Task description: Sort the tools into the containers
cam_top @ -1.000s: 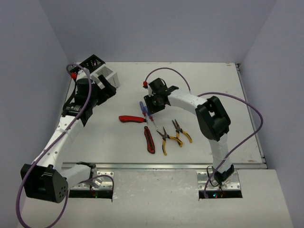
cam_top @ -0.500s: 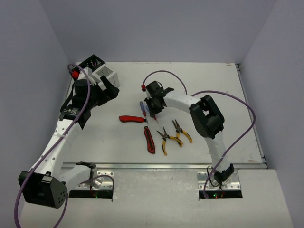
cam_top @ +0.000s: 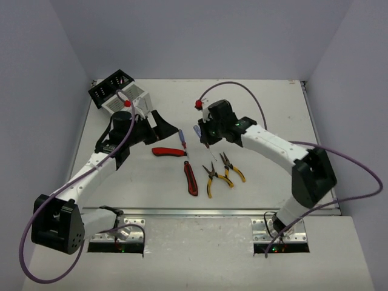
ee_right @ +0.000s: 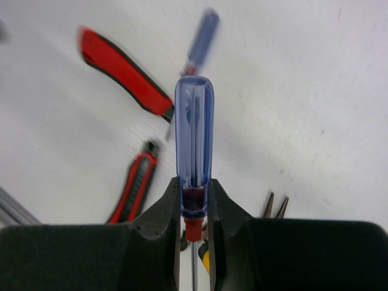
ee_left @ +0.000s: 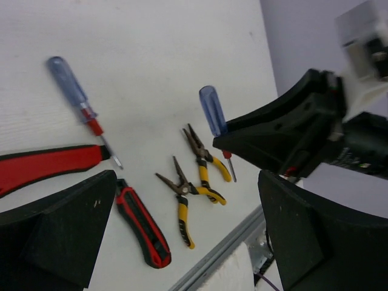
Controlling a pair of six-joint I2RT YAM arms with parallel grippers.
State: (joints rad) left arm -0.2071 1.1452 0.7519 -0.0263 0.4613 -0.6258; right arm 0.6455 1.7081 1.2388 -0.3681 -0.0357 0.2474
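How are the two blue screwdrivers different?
The held screwdriver is gripped by the right hand, above the table; the lying screwdriver rests flat on it, untouched. The lying screwdriver's tip is beside a red knife; the held screwdriver's tip hangs free. Both have blue handles, red collars and thin shafts.

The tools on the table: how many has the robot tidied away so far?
Done: cannot tell, as the top view does not show inside the bins. In hand: the right gripper is shut on a blue-handled screwdriver, held above the table; the left gripper is open and empty. Left: a second screwdriver, two red knives and two yellow pliers lie on the table.
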